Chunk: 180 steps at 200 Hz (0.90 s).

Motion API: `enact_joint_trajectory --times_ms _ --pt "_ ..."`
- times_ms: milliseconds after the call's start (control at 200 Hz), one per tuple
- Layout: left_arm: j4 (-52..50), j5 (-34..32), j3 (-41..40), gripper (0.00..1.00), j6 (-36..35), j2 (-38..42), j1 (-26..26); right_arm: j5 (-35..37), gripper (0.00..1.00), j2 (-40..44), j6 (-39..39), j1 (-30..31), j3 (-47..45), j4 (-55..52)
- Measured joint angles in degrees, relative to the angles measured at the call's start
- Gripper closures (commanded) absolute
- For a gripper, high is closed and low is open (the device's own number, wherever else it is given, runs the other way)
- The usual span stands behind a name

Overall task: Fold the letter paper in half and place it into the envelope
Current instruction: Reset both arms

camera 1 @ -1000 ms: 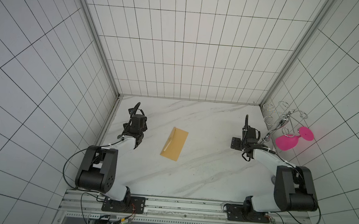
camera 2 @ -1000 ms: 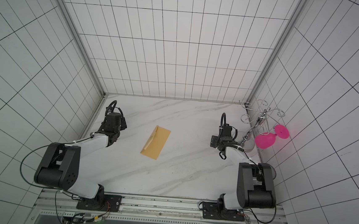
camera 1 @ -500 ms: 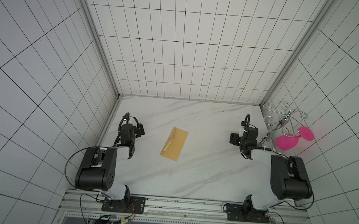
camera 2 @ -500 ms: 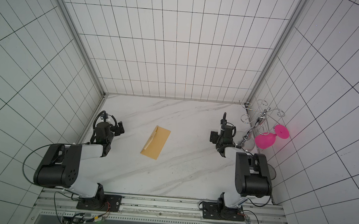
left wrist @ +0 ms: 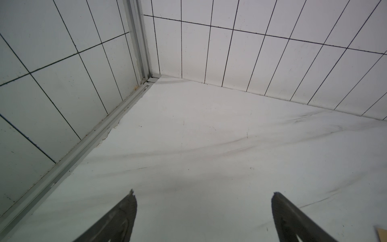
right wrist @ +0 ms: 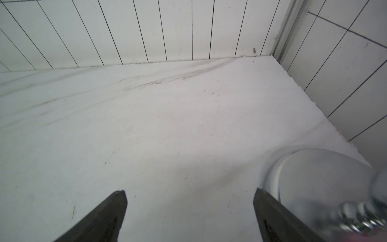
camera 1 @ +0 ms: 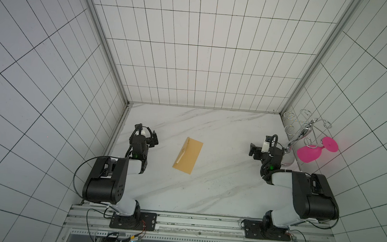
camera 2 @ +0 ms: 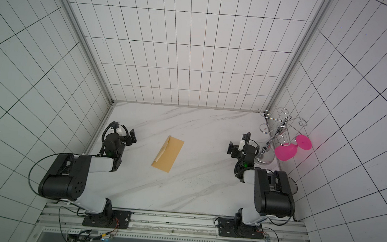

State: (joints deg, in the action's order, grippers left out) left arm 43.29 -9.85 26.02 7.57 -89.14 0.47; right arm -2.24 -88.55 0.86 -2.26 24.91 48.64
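The tan envelope [camera 1: 189, 156] [camera 2: 169, 154] lies flat in the middle of the marble table, its long side running slightly diagonally. A narrow paler strip [camera 1: 182, 152] runs along its left long edge; I cannot tell whether this is the letter paper or the flap. Otherwise the letter paper is hidden. My left gripper [camera 1: 147, 134] [camera 2: 126, 132] [left wrist: 204, 196] is open and empty, left of the envelope and apart from it. My right gripper [camera 1: 259, 146] [camera 2: 236, 144] [right wrist: 190, 192] is open and empty, far right of it. A corner of the envelope [left wrist: 382, 236] shows in the left wrist view.
A chrome glass rack [camera 1: 302, 132] [camera 2: 279, 130] stands at the right wall, with a pink glass [camera 1: 309, 153] [camera 2: 285, 151] hanging on it. Its round base [right wrist: 314, 174] sits close beside my right gripper's finger. Tiled walls enclose the table [camera 1: 218, 180] on three sides.
Both arms have turned their grippers, each gripper staying at its own side. Both grippers opened a little wider. The envelope has not moved.
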Motion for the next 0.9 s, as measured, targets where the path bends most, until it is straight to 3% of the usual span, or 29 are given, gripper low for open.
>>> enact_joint_trajectory --times_ms 900 --pt "-0.3 -2.1 0.0 0.01 -0.8 0.0 -0.4 -1.4 0.01 0.0 0.4 -0.3 0.0 -2.1"
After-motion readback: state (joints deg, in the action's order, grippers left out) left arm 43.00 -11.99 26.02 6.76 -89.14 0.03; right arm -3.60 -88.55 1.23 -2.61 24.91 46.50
